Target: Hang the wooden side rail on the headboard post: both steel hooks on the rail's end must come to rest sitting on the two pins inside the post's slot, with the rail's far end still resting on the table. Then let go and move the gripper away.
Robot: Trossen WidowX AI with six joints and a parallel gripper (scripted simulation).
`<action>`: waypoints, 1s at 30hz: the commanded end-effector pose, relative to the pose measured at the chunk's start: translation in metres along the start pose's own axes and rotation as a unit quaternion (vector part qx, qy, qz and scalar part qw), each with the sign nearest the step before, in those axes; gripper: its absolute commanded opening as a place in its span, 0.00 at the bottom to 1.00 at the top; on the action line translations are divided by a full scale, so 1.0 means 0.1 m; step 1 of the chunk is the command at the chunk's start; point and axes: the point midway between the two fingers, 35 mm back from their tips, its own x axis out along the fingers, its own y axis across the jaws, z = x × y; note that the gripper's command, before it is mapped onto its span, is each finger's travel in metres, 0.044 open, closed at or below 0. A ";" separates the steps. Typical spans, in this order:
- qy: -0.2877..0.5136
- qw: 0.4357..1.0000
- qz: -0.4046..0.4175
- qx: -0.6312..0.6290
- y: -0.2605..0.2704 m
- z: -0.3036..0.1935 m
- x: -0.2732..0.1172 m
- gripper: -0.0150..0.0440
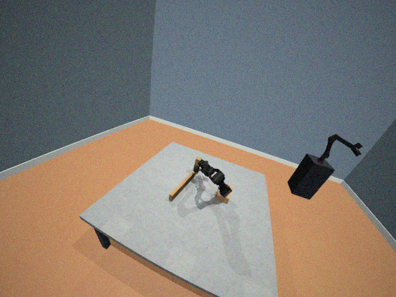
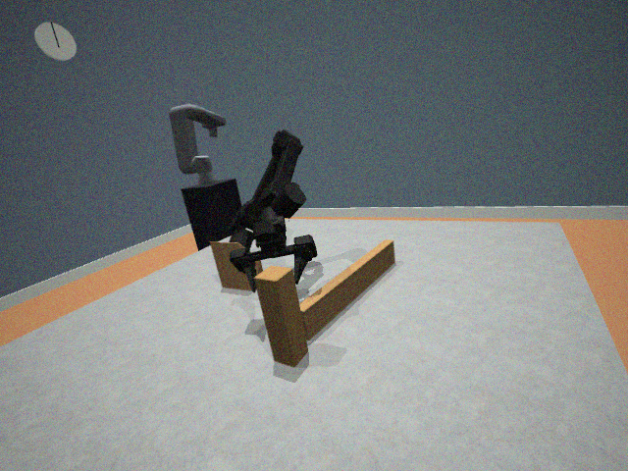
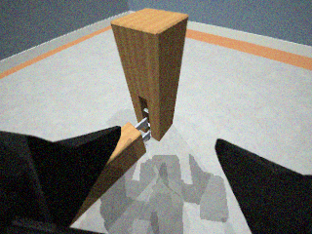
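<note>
rail [image 1: 182, 187] [image 2: 349, 288] [image 3: 114, 171]: on counter [image 1: 153, 217] [image 2: 456, 329] [image 3: 58, 88], near end at post [image 2: 283, 316] [image 3: 151, 73] slot, hook seating unclear | claw [image 2: 275, 287] [image 3: 168, 136]: wide open, nothing held, by post | readable text: none seen

1. The end effector [image 2: 275, 287] [image 3: 168, 136] stands wide open, and the space between its fingers holds neither wood nor metal.
2. The upright post [image 2: 282, 316] [image 3: 148, 63] stands ahead of that gap in the wrist view, blocking a straight forward pass at its height.
3. The rail [image 1: 182, 186] [image 2: 349, 288] [image 3: 114, 180] slants away from the post and bars a low sideways pass; in the wrist view one finger overlaps its near part.
4. Metal hooks [image 3: 141, 124] bridge the narrow space between rail and post, leaving scant finger room there.
5. Open air lies above the post's top.
6. On the rail's outer side, the worktop [image 1: 137, 204] [image 2: 482, 329] offers broad room.
</note>
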 end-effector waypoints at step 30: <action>0.050 0.992 -0.053 -0.103 0.31 0.11 -0.25 1.00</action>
